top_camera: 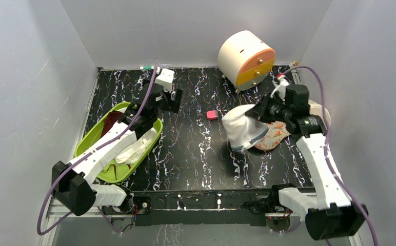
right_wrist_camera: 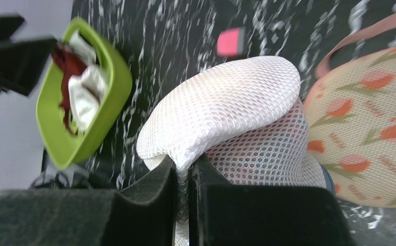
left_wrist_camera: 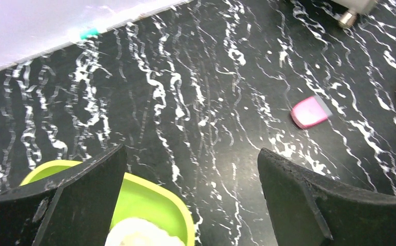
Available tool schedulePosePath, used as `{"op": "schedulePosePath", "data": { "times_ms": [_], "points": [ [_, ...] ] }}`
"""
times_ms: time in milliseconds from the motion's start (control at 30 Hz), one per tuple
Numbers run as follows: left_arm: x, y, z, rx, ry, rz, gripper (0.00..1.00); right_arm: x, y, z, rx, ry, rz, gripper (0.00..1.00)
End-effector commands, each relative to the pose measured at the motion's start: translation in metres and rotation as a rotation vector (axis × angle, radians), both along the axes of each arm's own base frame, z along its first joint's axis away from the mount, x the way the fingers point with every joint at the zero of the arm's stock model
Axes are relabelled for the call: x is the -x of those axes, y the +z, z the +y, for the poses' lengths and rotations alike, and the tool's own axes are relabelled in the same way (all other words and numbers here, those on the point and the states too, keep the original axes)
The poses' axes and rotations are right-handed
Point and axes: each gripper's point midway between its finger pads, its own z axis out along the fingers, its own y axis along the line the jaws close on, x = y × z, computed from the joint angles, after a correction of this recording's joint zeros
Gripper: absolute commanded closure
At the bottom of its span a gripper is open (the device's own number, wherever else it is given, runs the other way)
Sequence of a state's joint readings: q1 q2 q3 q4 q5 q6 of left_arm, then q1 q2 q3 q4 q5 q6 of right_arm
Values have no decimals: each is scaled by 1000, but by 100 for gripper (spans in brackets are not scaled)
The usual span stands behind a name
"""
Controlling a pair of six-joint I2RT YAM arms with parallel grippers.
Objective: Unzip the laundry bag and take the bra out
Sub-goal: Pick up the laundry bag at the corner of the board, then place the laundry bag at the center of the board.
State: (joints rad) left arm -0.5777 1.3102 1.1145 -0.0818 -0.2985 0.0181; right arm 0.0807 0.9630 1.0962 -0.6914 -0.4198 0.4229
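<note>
I am judging the job to be already under way. The right gripper (right_wrist_camera: 184, 177) is pinching a fold of the laundry bag (right_wrist_camera: 221, 100) at its near edge, jaws closed nearly flat on the mesh, and is holding that side lifted off the dark marbled table (top_camera: 196, 148) while the rest is hanging in the air above the table and the orange floral cloth (right_wrist_camera: 370, 128). I am not making out the zip pull or any open gap along the rim from either view, so I am treating the unzipping as not yet done. The bra is not showing plainly anywhere. A faint reddish tint is coming through the lower mesh layer in the right wrist view, and I cannot tell whether that is the garment inside or the floral cloth behind. The left gripper (top_camera: 174, 100) is hanging spread wide and holding nothing, above bare table near the far end of the green tub (right_wrist_camera: 111, 97), well apart from the bag. Inside that tub a dark maroon garment (right_wrist_camera: 65, 59) and a crumpled white cloth (right_wrist_camera: 83, 100) are lying together. A small pink block (top_camera: 212, 114) is sitting on the table between the two arms, and a white and orange drum (top_camera: 246, 59) is standing at the back, its contents hidden from me.
</note>
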Motion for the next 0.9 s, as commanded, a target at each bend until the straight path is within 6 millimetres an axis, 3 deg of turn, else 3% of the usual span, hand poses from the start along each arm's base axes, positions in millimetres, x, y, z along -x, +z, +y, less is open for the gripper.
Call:
{"op": "schedulePosePath", "data": {
  "times_ms": [0,167,267,300,433,500,600,667,800,867],
  "points": [
    [3,42,38,-27,133,-160,2,19,-10,46,-50,302,68,100],
    [6,49,47,-19,168,-200,2,49,-71,71,164,396,438,100],
    [6,50,48,-15,178,-205,2,58,-104,60,488,368,629,100],
    [6,50,49,-12,182,-209,2,57,-113,57,581,341,660,100],
    [7,53,56,-18,212,-234,2,46,-131,84,733,358,678,100],
    [9,57,62,-23,233,-252,2,40,-151,97,843,367,705,100],
    [12,64,71,-23,270,-285,2,29,-169,123,898,395,688,80],
    [16,70,78,-17,294,-311,1,12,-171,146,875,411,619,59],
    [22,79,87,6,332,-356,2,-19,-155,197,728,463,486,30],
    [23,81,88,18,332,-363,2,-32,-143,210,697,464,422,17]
  ]
}}
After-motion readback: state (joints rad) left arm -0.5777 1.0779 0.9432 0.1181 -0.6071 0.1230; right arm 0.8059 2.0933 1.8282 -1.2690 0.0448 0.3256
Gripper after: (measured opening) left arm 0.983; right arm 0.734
